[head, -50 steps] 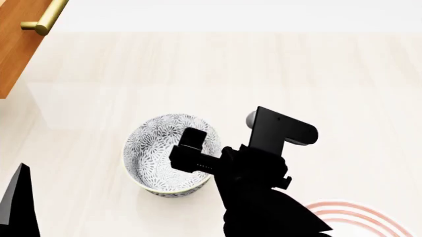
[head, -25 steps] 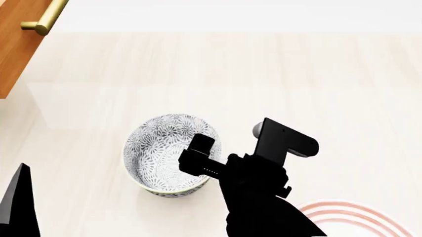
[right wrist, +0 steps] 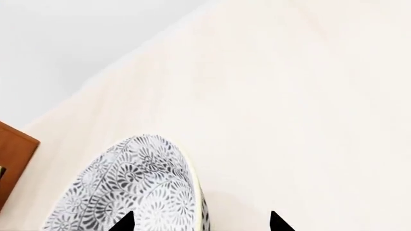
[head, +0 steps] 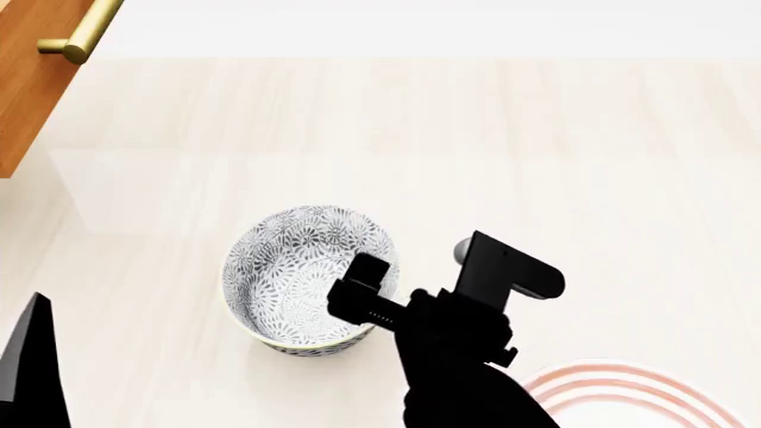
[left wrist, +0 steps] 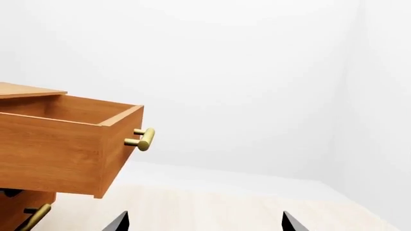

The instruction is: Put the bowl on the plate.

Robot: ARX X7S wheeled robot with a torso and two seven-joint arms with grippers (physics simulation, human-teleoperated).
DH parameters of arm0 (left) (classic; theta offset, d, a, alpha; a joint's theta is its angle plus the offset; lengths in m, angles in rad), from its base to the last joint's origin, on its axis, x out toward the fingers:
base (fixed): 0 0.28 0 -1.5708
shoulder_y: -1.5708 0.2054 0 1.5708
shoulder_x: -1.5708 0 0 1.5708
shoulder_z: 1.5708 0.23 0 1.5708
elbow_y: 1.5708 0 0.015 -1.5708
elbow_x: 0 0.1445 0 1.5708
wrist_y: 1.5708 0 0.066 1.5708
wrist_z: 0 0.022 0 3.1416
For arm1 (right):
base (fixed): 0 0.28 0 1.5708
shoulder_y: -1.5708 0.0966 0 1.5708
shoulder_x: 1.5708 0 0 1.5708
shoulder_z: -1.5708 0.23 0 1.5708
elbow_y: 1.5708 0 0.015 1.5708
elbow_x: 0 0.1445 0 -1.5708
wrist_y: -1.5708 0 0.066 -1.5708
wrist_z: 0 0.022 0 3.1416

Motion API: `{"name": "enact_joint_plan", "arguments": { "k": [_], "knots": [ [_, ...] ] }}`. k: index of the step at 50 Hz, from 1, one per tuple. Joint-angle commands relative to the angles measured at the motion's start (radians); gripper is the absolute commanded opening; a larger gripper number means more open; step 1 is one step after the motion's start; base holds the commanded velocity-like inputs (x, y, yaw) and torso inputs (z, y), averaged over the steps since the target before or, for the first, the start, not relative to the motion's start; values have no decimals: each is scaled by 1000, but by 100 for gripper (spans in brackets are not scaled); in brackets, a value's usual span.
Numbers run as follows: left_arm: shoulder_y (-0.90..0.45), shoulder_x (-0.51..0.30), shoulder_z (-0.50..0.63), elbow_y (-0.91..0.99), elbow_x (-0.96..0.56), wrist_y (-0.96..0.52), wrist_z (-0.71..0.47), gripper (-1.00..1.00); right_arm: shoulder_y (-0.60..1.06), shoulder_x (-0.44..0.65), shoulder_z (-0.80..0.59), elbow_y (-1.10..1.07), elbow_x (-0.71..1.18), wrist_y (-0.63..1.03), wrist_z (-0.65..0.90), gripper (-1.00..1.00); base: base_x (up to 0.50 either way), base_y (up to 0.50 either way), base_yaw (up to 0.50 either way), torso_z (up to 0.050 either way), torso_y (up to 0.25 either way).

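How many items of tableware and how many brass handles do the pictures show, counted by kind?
Deep round white bowl with grey-black floral pattern: 1
Flat white plate with red rings, only partly in view: 1
Brass bar handles on the wooden drawers: 2
Total: 4

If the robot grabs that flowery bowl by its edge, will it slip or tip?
The bowl looks stiff and glossy, like glazed china, so a pinch on its thin rim could slip. It's deep with tall sides, so held by one edge it would probably hang tilted. The right tool sits over that rim.
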Motion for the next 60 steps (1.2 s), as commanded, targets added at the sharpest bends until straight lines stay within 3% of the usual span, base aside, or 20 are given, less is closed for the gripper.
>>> {"name": "enact_joint_plan", "arguments": {
  "k": [1,37,54,55,60],
  "knots": [
    [1,-11,-8,1,-12,7,-8,100,36,-11,-43,148,8,-90,-43,100,0,0,0,0,0],
    [-4,-24,8,-11,-17,22,-18,100,124,-16,-221,349,150,-222,-75,100,0,0,0,0,0],
    [-2,-33,5,-17,-24,36,-21,100,177,-19,-395,461,297,-317,-96,100,0,0,0,0,0],
    [-1,-33,5,-17,-23,37,-21,100,178,-18,-402,463,301,-320,-94,-100,0,0,0,0,0],
    [-3,-32,11,-20,-20,39,-20,100,173,-11,-423,439,319,-321,-81,-100,0,0,0,0,0]
  ]
}}
